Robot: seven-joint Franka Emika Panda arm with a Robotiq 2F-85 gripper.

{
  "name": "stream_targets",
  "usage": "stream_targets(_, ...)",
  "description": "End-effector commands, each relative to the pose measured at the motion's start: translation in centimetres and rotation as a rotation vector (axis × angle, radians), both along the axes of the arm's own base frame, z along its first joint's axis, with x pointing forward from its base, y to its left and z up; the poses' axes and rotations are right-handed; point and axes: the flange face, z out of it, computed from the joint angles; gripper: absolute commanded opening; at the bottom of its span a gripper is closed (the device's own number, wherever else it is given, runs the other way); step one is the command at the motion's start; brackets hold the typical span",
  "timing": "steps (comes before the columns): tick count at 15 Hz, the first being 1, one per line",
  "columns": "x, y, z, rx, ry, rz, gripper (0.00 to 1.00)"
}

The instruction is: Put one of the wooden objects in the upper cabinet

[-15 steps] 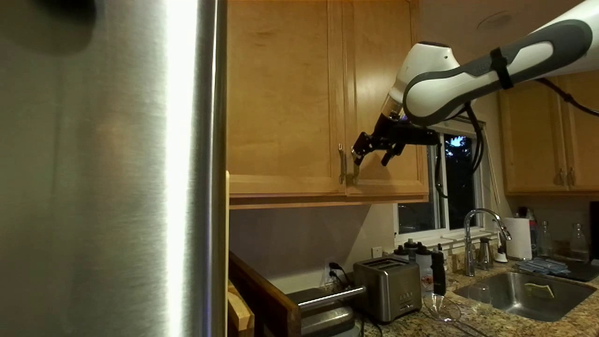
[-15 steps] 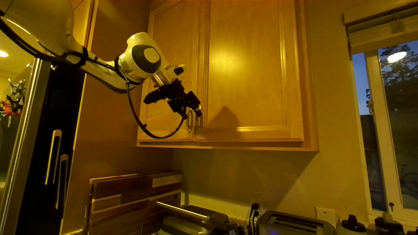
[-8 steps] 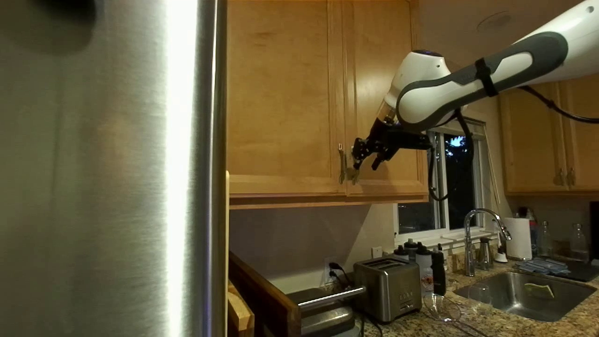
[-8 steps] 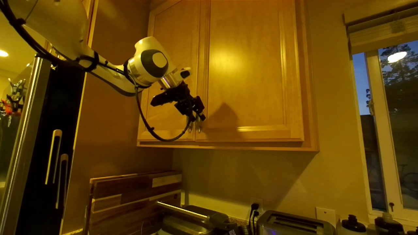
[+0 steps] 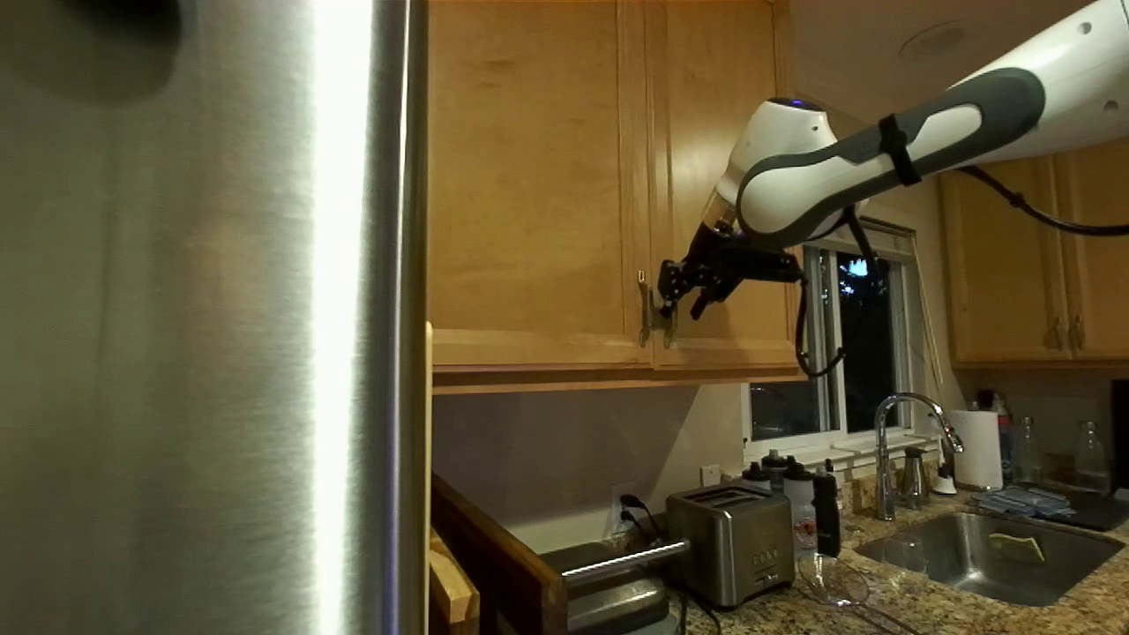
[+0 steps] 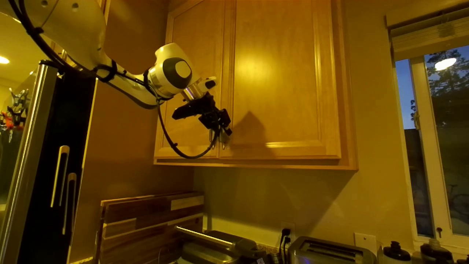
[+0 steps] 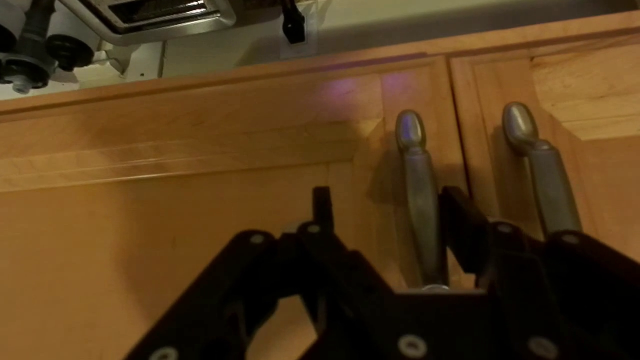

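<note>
My forearm [image 5: 944, 135] slopes down to bent wrist [image 6: 179, 69]. Gripper [image 7: 384, 202] angled downward, fingers [image 7: 322, 210] parted with clear gap. Both look dark in wrist view; exact spread I can't quite judge.

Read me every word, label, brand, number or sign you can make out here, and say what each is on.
No text can be read in any view.
Toaster: marks on its front, too small to read.
Pale bottle: reddish print, too blurred to read.
White tag, bottom edge of an exterior view: too small to read.
</note>
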Motion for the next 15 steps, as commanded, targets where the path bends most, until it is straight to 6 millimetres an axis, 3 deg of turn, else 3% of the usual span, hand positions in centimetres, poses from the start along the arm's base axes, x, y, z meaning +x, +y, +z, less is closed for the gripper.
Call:
stream_targets(1,0.5,0.0,0.5,0.007,-0.024,0.027,0.26)
stream_targets(4,0.9,0.6,0.5,0.007,-0.018,0.064,0.08)
stream_targets(6,0.9,0.9,0.4,-0.002,-0.007,0.082,0.05)
stream_targets(11,-0.2,-0.1,-0.3,-0.052,0.038,0.052,0.09)
stream_targets(15,-2.5,-1.1,-0.4,-0.050,0.059,0.025,0.09)
